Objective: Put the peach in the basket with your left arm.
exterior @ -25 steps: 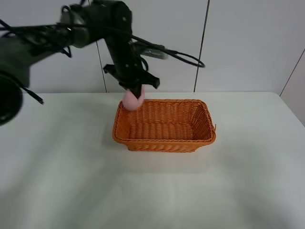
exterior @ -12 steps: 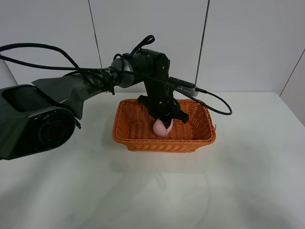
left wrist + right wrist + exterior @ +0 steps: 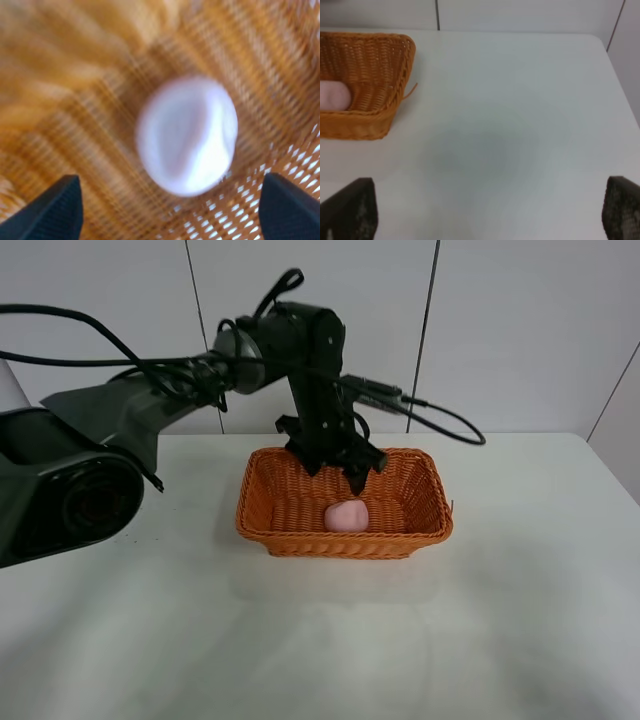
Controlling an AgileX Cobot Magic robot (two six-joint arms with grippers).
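The pale pink peach (image 3: 347, 516) lies on the floor of the orange wicker basket (image 3: 345, 540), free of the gripper. My left gripper (image 3: 336, 468) hangs open just above the basket's back part, over the peach. In the left wrist view the peach (image 3: 187, 135) sits on the basket weave (image 3: 75, 100), blurred, between and beyond the two spread fingertips (image 3: 57, 207). My right gripper (image 3: 485, 215) is open over bare table. The right wrist view shows the basket (image 3: 375, 65) off to one side with the peach (image 3: 334, 95) inside.
The white table (image 3: 480, 620) spreads around the basket. A dark cable (image 3: 440, 420) loops off the left arm behind the basket. A panelled wall stands behind the table. The right arm does not show in the exterior view.
My left gripper carried the peach from the basket's back left rim down into the basket, let it go and rose. The peach now rests on the basket floor.
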